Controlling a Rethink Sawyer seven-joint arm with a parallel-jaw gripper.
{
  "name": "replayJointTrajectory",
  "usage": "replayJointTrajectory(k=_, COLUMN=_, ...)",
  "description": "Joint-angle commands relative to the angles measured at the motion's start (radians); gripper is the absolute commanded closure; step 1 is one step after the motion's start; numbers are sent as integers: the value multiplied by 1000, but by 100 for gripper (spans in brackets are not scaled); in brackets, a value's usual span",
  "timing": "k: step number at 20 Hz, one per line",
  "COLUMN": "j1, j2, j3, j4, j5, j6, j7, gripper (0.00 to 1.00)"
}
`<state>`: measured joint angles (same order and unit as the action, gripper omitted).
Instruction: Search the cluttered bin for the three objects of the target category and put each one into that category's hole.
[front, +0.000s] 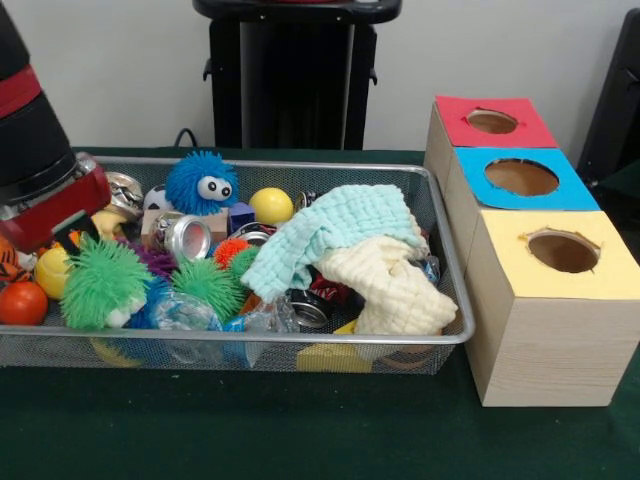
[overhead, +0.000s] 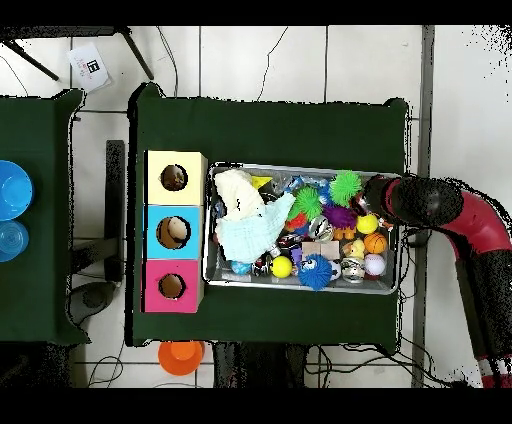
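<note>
The claw itself is hiding behind the arm (front: 40, 170) at the bin's (front: 300, 166) end, so its opening cannot be told. Cloths (front: 350, 250) are covering some toys and may be snagging; the boxes (front: 545, 300) are standing beside the bin on the bench (front: 300, 430).

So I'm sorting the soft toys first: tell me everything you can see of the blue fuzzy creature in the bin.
The blue fuzzy creature is a round ball of bright blue rubbery spikes with two white googly eyes and black pupils. It sits upright at the back of the wire bin, resting on a pale wooden block, with a yellow ball beside it.
</note>
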<state>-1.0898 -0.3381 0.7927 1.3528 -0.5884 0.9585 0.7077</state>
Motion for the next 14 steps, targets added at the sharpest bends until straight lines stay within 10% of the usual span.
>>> replayJointTrajectory(k=1, j1=57, j2=-107, j3=-53, j4=161, j5=-46, j6=-85, j7=83, gripper=100)
replayJointTrajectory(k=14, j1=92, j2=-199, j3=-80, j4=286, j5=28, j6=-121, j7=148, gripper=100)
